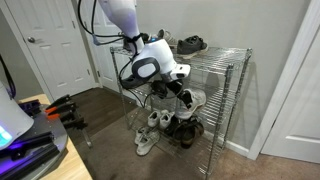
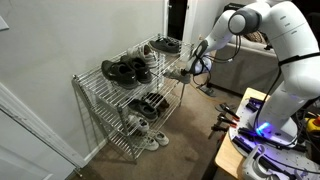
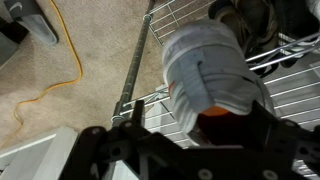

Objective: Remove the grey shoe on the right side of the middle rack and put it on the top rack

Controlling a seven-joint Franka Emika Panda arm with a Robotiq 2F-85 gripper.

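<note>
Your gripper [image 1: 172, 90] is at the pale grey lace-up sneaker [image 3: 205, 70] by the chrome wire middle rack [image 1: 215, 100], but it is open. Grip the sneaker, then raise it to the top rack [image 1: 225, 58].

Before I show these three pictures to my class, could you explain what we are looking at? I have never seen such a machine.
The white machine is a robot arm with a gripper at its tip. Two pictures come from cameras standing in the room, looking at the same wire shoe rack from different places. The third comes from a camera on the robot's wrist, looking past the gripper. Dark shoes lie on the top shelf, more shoes sit lower down, and white sneakers are at the bottom. In the wrist view a pale grey shoe fills the middle, right at the gripper. The gripper is open and has not closed on it.
</note>
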